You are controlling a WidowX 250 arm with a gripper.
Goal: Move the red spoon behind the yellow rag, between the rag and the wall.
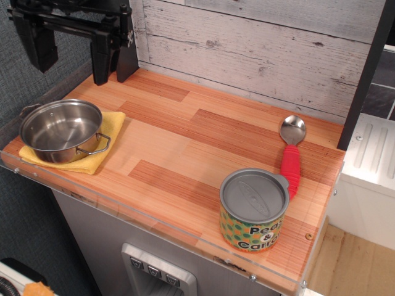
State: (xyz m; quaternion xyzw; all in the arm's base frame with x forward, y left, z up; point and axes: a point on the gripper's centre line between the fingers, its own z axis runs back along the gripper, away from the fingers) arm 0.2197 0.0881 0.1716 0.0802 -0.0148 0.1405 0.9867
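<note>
A: Where's the spoon with the shiny silver bowl and ribbed red handle (291,156)?

B: At three o'clock on the wooden desk (185,142), bowl toward the whitewashed plank wall (259,43), just behind the lidded peas-and-carrots can (253,209).

A: And the folded yellow rag (92,154)?

B: Nine o'clock, under the steel pot (60,131). The strip behind it looks free, probably why that spot was chosen.

A: The black gripper (74,55)?

B: Hangs at eleven o'clock, jaws spread wide, holding nothing, well apart from the spoon. It would have to cross the desk first.
</note>
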